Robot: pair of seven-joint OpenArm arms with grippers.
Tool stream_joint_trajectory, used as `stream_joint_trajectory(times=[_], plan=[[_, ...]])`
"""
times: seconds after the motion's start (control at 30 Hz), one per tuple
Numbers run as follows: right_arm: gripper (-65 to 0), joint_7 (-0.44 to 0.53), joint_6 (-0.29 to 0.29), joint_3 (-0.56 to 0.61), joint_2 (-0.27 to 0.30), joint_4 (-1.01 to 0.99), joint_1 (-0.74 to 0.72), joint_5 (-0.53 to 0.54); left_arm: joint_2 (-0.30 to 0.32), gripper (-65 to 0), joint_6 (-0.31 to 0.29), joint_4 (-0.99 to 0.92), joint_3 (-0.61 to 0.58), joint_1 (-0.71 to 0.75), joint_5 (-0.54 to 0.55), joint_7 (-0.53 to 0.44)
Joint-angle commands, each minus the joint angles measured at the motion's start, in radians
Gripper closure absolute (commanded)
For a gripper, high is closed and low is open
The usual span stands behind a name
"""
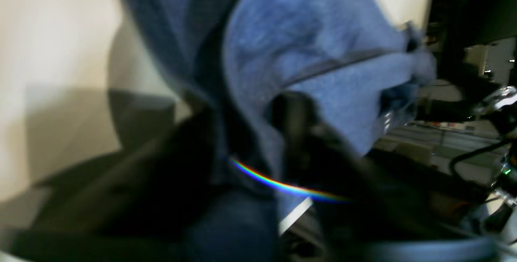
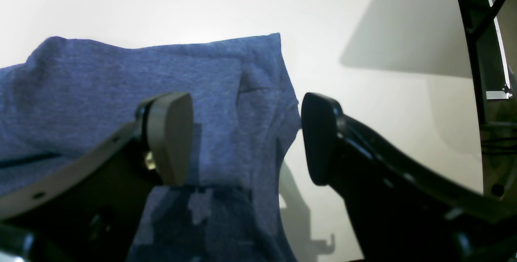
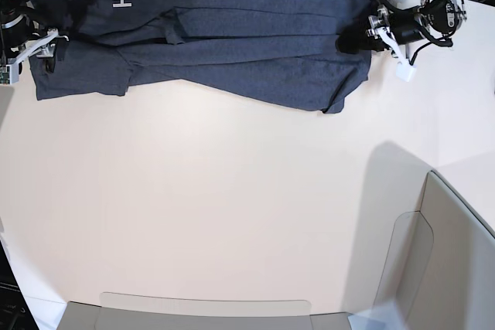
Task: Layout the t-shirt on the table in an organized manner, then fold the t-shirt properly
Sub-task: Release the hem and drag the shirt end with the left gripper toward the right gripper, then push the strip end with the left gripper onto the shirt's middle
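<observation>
- The dark heathered navy-blue short-sleeved t-shirt [image 3: 224,44] is lying stretched out in a long rumpled band along the far edge of the smooth off-white table [image 3: 232,206], with the white lettering at its far-left end.
- Your left gripper [image 3: 370,36] is sitting at the shirt's right end. In the left wrist view the cloth is bunching around the dark fingers, so the jaws are looking pinched onto fabric, though the blur is keeping the exact bite hidden.
- Your right gripper [image 2: 246,137] is standing with its jaws parted, one black pad [image 2: 171,137] over the cloth and the other just off the shirt's edge. It is holding nothing.
- You are, by my reading, working on the folding step, with the shirt already folded into a long band.
- Before carrying, you should be closing the left jaws on the right end so it is being held.
- Aim at carrying the right end leftward over the shirt, lifting only slightly, so the band is folding over flat.
- Watch the right end: a thin pinch may be slipping free, and the hem near the table's far edge may be sliding off.
</observation>
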State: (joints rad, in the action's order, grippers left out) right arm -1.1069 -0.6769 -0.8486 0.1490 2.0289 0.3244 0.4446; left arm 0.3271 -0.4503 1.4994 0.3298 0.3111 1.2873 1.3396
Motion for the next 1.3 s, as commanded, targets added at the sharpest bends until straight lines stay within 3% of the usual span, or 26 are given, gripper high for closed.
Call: stream_joint_trajectory(times=[0.0, 0.1, 0.2, 0.43, 0.63, 0.97, 1.13, 1.27], plan=[[-41.7, 0.012, -0.007, -0.007, 0.016, 0.013, 0.003, 0.003, 0.010, 0.0, -0.014, 0.036, 0.005, 0.003, 0.028, 0.007], [-41.7, 0.012, -0.007, -0.007, 0.016, 0.013, 0.000, 0.000, 0.004, -1.6, -0.068, 0.142, 0.004, 0.007, 0.082, 0.007], [-41.7, 0.015, -0.005, -0.014, 0.027, 0.011, -0.005, -0.020, -0.024, 0.0, -0.069, 0.270, -0.005, 0.010, 0.120, 0.016], [-41.7, 0.018, -0.005, -0.016, 0.056, 0.010, -0.054, -0.278, -0.155, 0.0, -0.064, 0.421, -0.116, 0.000, 0.122, 0.057], [-41.7, 0.018, -0.005, -0.016, 0.056, 0.010, -0.063, -0.376, -0.210, 0.0, 0.064, 0.418, -0.334, -0.074, 0.120, 0.057], [-41.7, 0.018, -0.005, -0.087, 0.060, 0.002, -0.061, -0.375, -0.167, 0.0, 0.077, 0.402, -0.515, -0.208, 0.068, 0.057], [-41.7, 0.018, -0.005, -0.087, 0.062, 0.002, -0.061, -0.375, -0.171, 0.0, 0.078, 0.402, -0.625, -0.277, -0.010, 0.053], [-41.7, 0.018, -0.005, -0.087, 0.057, 0.002, -0.060, -0.375, -0.188, 0.0, 0.080, 0.404, -0.768, -0.327, -0.104, -0.018]])
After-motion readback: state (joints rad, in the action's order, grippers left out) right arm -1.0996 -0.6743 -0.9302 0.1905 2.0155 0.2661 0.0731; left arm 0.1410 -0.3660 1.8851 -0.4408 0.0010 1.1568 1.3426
